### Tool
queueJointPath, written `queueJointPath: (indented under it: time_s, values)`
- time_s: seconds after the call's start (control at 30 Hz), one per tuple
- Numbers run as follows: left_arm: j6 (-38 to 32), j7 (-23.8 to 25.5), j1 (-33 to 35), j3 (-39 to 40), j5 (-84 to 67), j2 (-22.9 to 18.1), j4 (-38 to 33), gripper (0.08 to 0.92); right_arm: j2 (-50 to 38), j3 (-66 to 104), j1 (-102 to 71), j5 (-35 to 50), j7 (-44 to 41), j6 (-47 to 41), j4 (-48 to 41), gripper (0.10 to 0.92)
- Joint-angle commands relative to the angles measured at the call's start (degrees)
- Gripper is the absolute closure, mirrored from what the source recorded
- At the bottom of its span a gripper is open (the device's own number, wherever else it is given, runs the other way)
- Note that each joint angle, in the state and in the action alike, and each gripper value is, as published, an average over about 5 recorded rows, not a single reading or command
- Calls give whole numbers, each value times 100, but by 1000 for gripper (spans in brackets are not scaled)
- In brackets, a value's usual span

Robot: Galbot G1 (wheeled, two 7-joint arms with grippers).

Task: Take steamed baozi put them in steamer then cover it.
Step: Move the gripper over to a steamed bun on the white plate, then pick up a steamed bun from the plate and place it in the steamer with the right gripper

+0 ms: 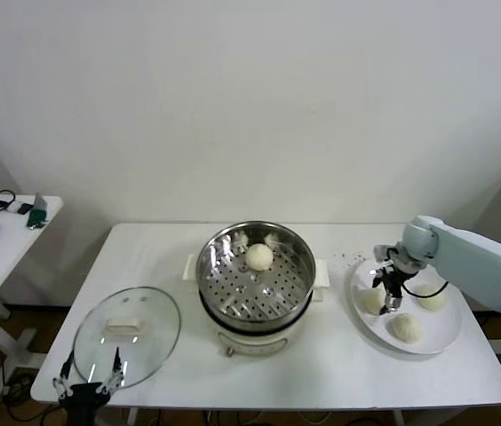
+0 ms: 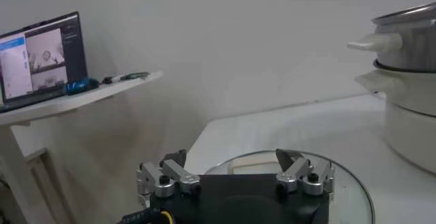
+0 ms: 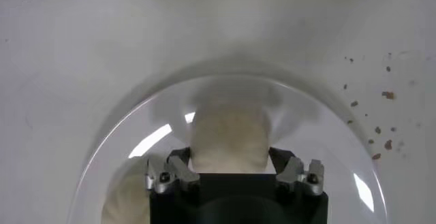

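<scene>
While nearest the robot the left gripper (image 1: 89,374) hangs idle at the front table edge, fingers spread apart and holding nothing, just in front of the lid (image 1: 127,335), which lies flat on the table (image 1: 170,257) to the left of the steamer (image 1: 256,277); so covering is not done yet. Left wrist view shows the same: open jaws over the near rim of the lid (image 2: 354,184), pot base off to the side. On the right side, the right gripper (image 1: 388,290) is down over the plate (image 1: 449,335), fingers straddling the bun (image 1: 373,300) closest to the steamer; in the right wrist view the jaws sit on either side of that bun (image 3: 228,137) and are still spread open, so I judge it not yet clamped on it, though contact itself is hard to confirm. It is not lifted: the bun looks seated on the plate. Two more buns remain on the plate, one at the near side (image 1: 405,327) and one at the far right (image 1: 432,300). Farther back, inside the steamer basket, one bun (image 1: 259,256) already sits toward the rear. Some dark crumbs (image 1: 350,259) lie on the table between steamer and plate. Progress judgement: one of four buns placed, second being picked, two waiting, then the lid to go on; roughly a quarter done.
</scene>
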Motion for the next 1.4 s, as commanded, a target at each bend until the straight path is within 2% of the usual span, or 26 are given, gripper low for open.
queueJointPath:
  time_s: [0.03,0.27,0.5,0.77,1.17,1.4]
  values:
    - [-14,-6,21,-8,1,-5,-11,177,12,95,-49,80,-1,25,-87,285]
    - [-49,-15,68,-12,-19,-4,-36,177,-171,-214,384,645,45,-60,156,294]
    - [-71,-16,113,40,-20,-7,-96,177,-108,-1623,2360,2084,51,-97,502,296]
    - [-57,-9,90,153,78,4,-156,177,675,-3101,4309,3678,3,-56,628,296]
    - [-140,2,153,472,231,213,-242,177,1953,-3151,4698,4840,493,-637,1333,296]
    - [-133,10,92,531,299,283,-218,177,2729,-3208,4346,5000,770,-778,1469,296]
